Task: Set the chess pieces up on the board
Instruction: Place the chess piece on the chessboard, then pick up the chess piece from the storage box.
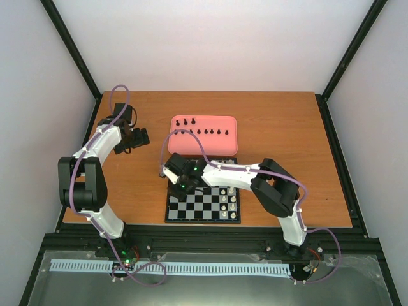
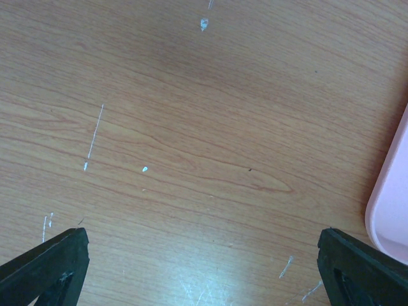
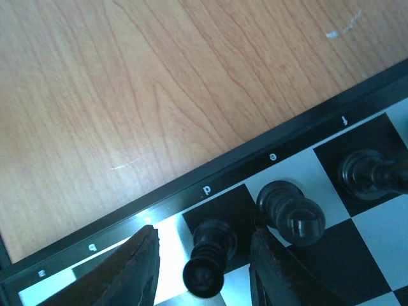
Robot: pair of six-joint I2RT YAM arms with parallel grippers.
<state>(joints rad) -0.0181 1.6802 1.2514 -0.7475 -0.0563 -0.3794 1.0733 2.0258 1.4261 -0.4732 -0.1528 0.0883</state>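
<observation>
The board (image 1: 203, 205) lies at the table's near middle. My right gripper (image 1: 180, 180) hovers over the middle of its left edge, jaws open. In the right wrist view its fingers (image 3: 204, 234) straddle a black piece (image 3: 207, 264) standing on the dark d square, apart from it on both sides. Two more black pieces stand beside it on e (image 3: 292, 213) and f (image 3: 370, 173). Several black chess pieces (image 1: 204, 131) stand on the pink tray (image 1: 204, 145). My left gripper (image 1: 141, 137) is open and empty over bare wood (image 2: 203, 236), left of the tray.
White pieces (image 1: 233, 203) stand in a column along the board's right side. The pink tray's edge (image 2: 392, 210) shows at the right of the left wrist view. The board's dark border (image 3: 268, 137) meets bare table beyond it.
</observation>
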